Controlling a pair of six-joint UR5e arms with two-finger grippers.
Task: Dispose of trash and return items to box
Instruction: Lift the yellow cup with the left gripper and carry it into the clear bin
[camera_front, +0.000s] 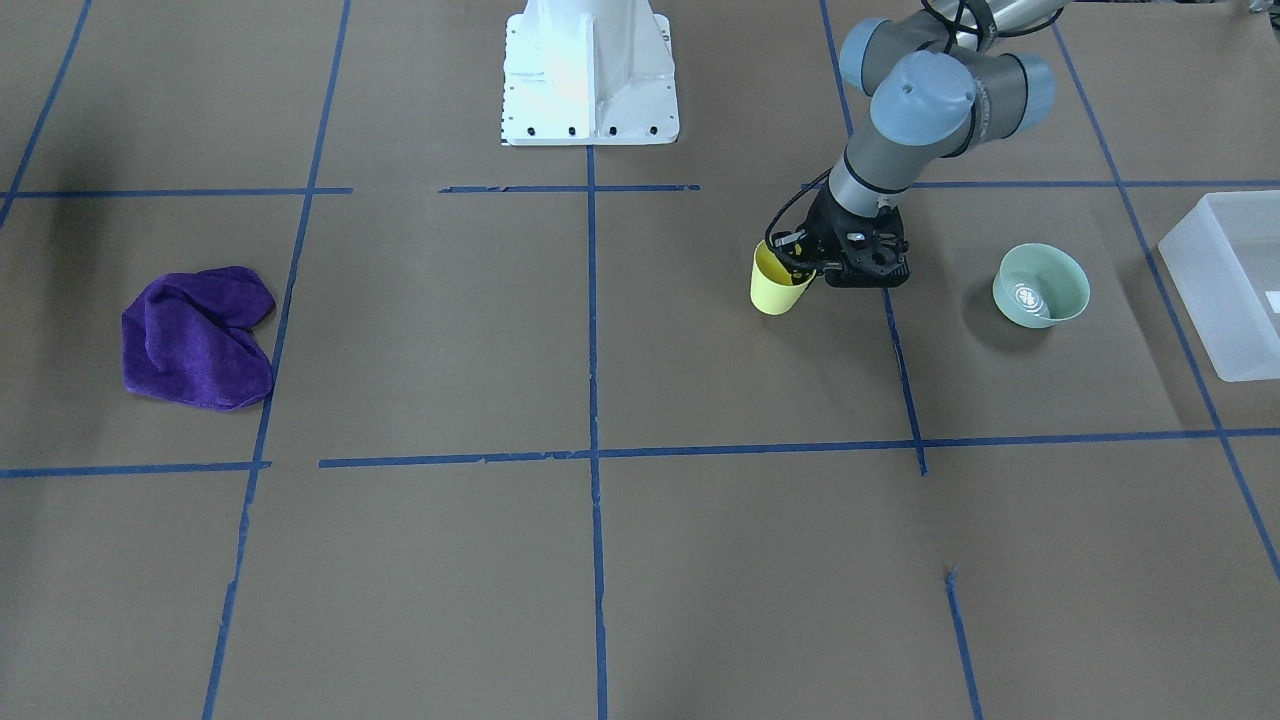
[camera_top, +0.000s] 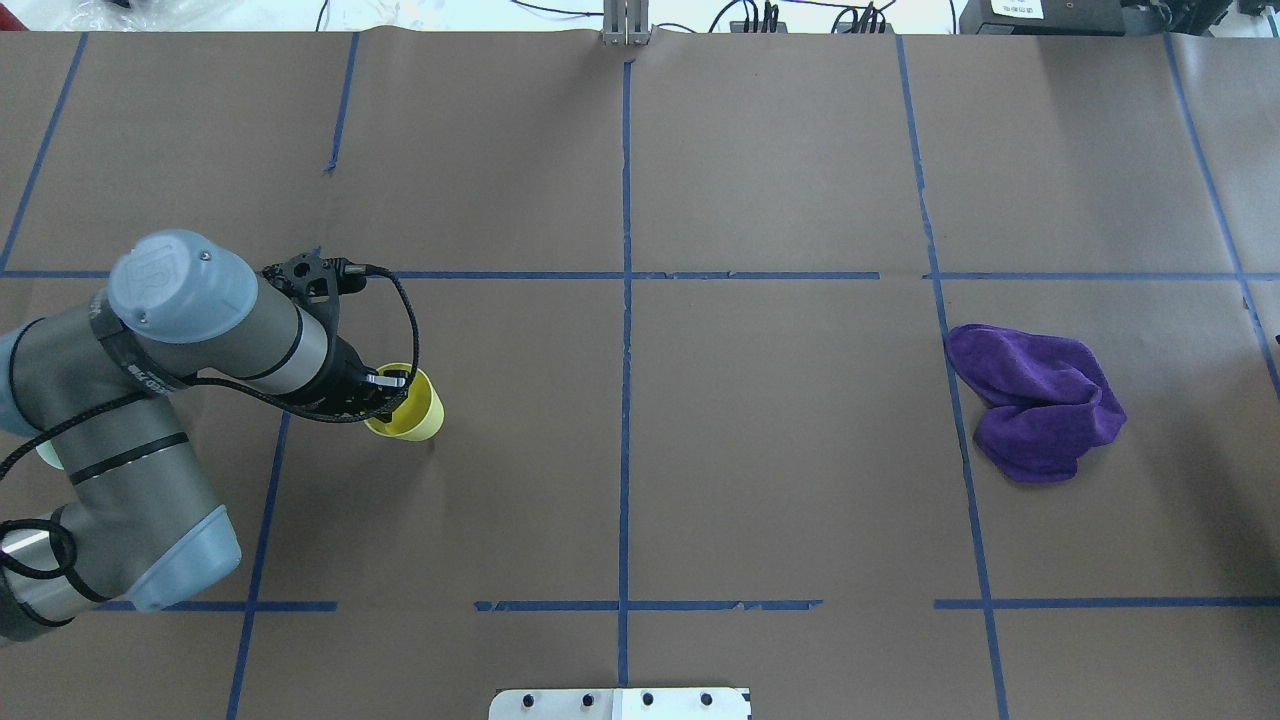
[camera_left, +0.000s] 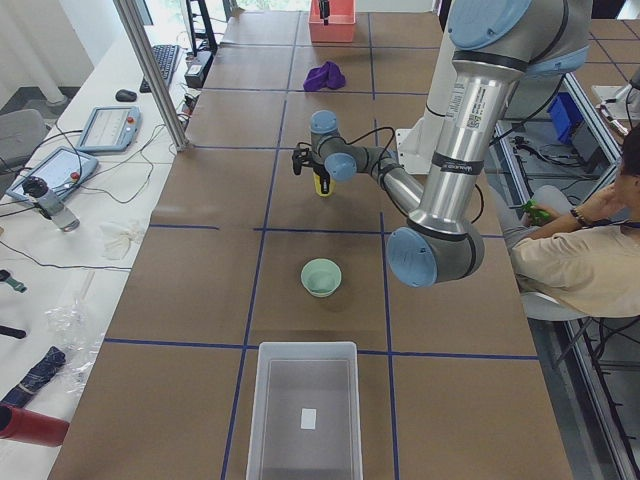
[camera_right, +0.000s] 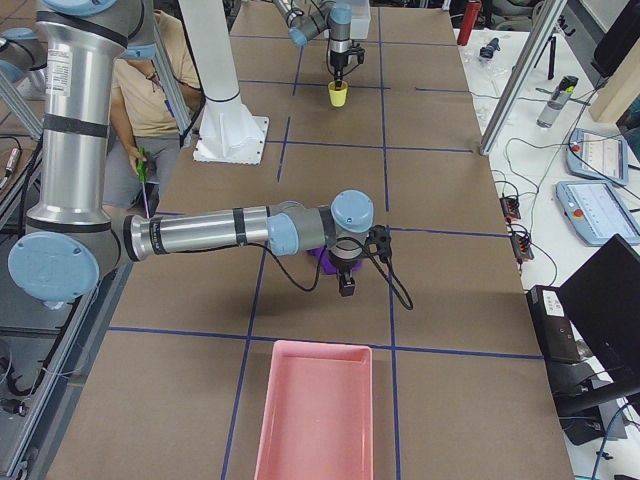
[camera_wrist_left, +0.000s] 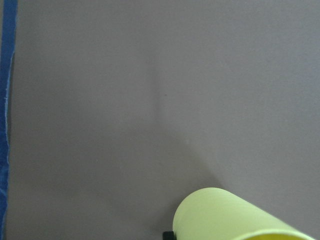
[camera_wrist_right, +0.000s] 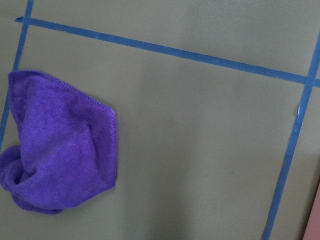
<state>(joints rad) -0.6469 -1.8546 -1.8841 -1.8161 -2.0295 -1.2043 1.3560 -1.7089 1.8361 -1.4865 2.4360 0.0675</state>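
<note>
The small yellow cup (camera_front: 776, 288) is upright at the tip of my left gripper (camera_front: 797, 262), left of the pale green bowl (camera_front: 1040, 285). The left gripper is shut on the cup's rim, one finger inside and one outside; this also shows in the overhead view (camera_top: 392, 388), with the cup (camera_top: 415, 410). I cannot tell whether the cup touches the table. The frosted-white box (camera_front: 1228, 285) stands at the table's end beyond the bowl. The purple cloth (camera_top: 1040, 400) lies on the other half. My right gripper (camera_right: 346, 285) hovers by the cloth; I cannot tell its state.
A pink tray (camera_right: 310, 415) stands at the table's end near the right arm. The white robot base (camera_front: 590, 70) is at the table's edge in the middle. Blue tape lines cross the brown table. An operator (camera_left: 590, 260) sits beside the robot.
</note>
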